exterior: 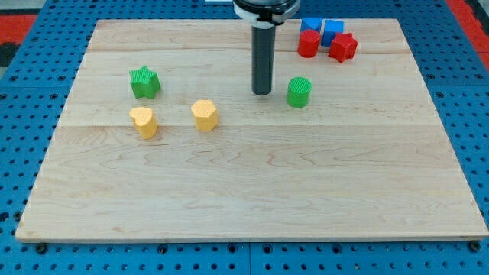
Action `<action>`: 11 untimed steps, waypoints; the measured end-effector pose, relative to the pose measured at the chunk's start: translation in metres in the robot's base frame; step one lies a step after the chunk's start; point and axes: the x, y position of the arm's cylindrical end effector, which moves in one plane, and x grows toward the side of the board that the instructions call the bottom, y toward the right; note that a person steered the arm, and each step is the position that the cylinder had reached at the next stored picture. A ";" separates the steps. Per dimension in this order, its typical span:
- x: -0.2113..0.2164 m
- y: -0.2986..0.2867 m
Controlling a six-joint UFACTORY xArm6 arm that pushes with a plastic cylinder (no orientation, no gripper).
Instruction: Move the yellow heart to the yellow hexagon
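My tip (pixel 262 92) stood on the wooden board (pixel 252 198), in the upper middle part of the view, and I had no claw to open or close: I ended only in a straight dark rod, and it held nothing and touched no block. The green cylinder (pixel 299 92) was just beside my tip, on the view's right, with a small gap between them. The two yellow blocks were lower and toward the view's left, well apart from my tip. One yellow block (pixel 204 114) lay nearer to me, and the other yellow block (pixel 144 121) lay further to the view's left; they were near each other but did not touch. I could not tell with certainty which of them was the heart and which was the hexagon, because both looked small and rounded from this angle. For the same reason I could not tell which way the heart pointed or how its long axis ran. The green star (pixel 144 82) was just above the left yellow block, apart from it. At the view's top right there was a tight group: a red cylinder (pixel 308 43), a red star (pixel 343 47) and two blue blocks (pixel 322 28) behind them, all close together and well apart from my tip.
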 end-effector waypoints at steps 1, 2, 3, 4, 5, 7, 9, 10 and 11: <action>0.000 0.092; 0.006 0.122; 0.031 0.042; 0.094 -0.005; 0.152 -0.085; 0.119 -0.250; 0.067 -0.162; 0.067 -0.102; 0.064 -0.045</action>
